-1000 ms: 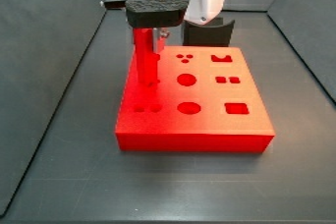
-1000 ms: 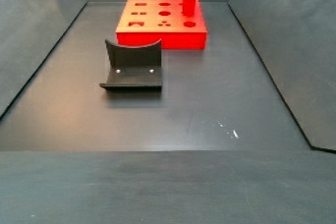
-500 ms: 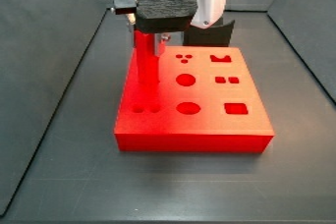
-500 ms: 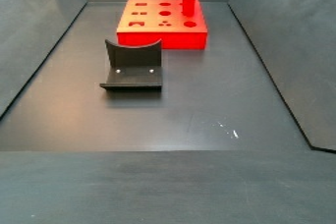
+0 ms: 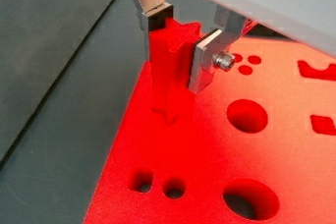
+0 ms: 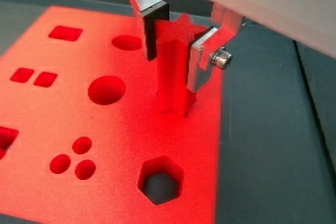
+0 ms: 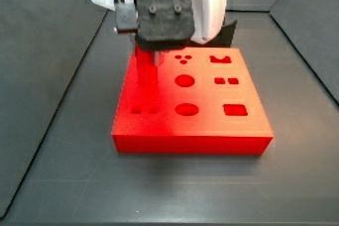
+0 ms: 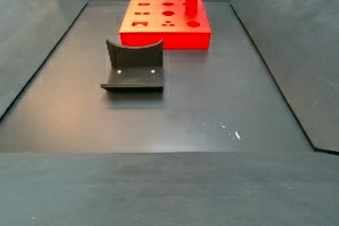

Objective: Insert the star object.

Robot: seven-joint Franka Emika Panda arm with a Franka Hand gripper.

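The hand is clamped on the upright star peg; directly beneath the hand, the peg's lower end meets the red block.

In a wrist view the gripper stands over the red block with the star object between its silver fingers, upright, pads against its upper part. The peg's lower end meets the block's top face straight below the jaws. Round holes lie in the block beyond the fingers, and dark floor runs beside it.
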